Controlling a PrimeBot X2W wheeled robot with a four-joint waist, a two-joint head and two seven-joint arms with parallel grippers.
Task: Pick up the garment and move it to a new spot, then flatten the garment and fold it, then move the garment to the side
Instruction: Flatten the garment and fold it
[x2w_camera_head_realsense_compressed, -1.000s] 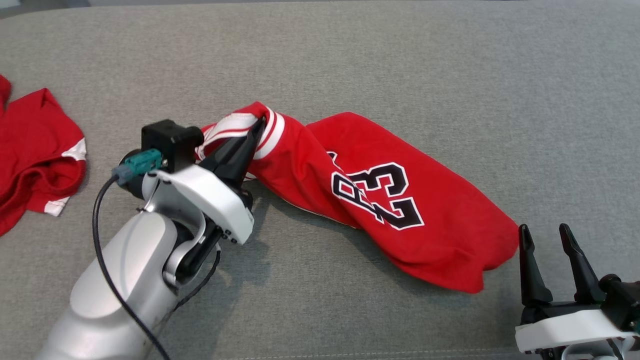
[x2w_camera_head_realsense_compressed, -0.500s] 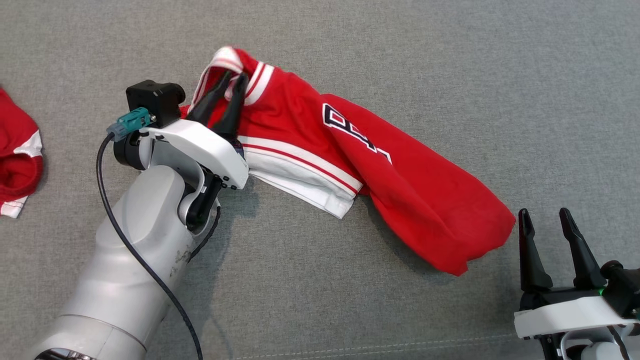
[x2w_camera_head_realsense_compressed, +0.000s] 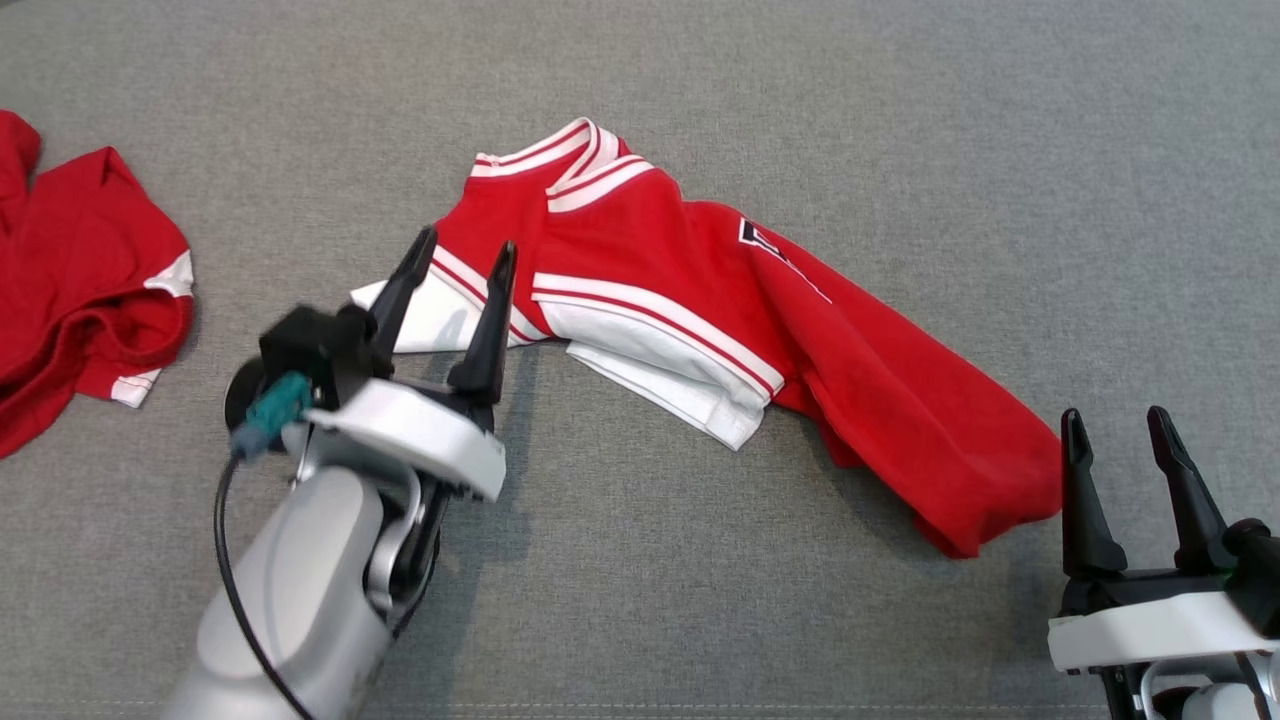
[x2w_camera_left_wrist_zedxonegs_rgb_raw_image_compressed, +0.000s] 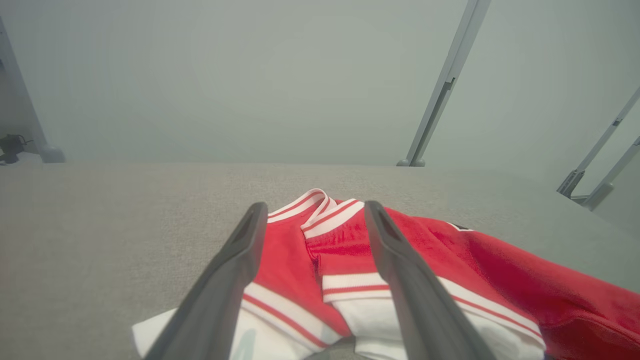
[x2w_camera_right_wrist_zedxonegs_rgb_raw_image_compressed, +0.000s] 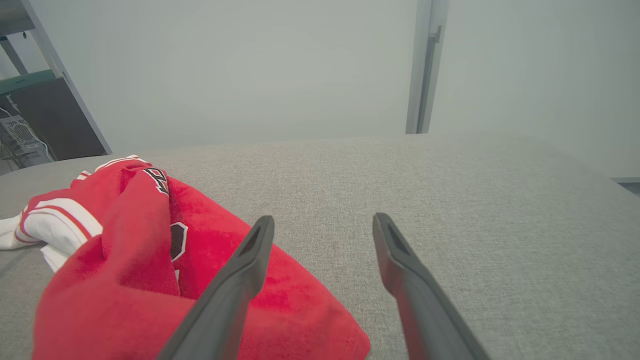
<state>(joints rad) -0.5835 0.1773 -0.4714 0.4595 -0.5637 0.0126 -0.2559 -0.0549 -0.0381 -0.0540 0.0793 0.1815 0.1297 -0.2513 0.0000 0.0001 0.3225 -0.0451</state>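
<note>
The garment (x2w_camera_head_realsense_compressed: 700, 310) is a red jersey with white and red striped trim. It lies crumpled and twisted across the middle of the grey cloth surface, collar end far, red body trailing to the right. My left gripper (x2w_camera_head_realsense_compressed: 465, 255) stands open just in front of its white-trimmed left end, nothing between the fingers. Along the left wrist view, the garment (x2w_camera_left_wrist_zedxonegs_rgb_raw_image_compressed: 320, 260) lies between and beyond the spread fingers of the left gripper (x2w_camera_left_wrist_zedxonegs_rgb_raw_image_compressed: 312, 212). My right gripper (x2w_camera_head_realsense_compressed: 1115, 425) is open beside the garment's right tip; the right wrist view has the right gripper (x2w_camera_right_wrist_zedxonegs_rgb_raw_image_compressed: 322, 222) with the garment (x2w_camera_right_wrist_zedxonegs_rgb_raw_image_compressed: 150, 260) on its left.
A second red garment (x2w_camera_head_realsense_compressed: 80, 290) with white trim lies bunched at the left edge. The grey cloth surface (x2w_camera_head_realsense_compressed: 900, 130) stretches bare beyond and right of the jersey. Metal frame posts (x2w_camera_left_wrist_zedxonegs_rgb_raw_image_compressed: 440, 95) stand past the far edge.
My left gripper has opened, let go of the jersey's trim and drawn back toward me. The jersey now lies flatter on the surface. The head camera has shifted between frames.
</note>
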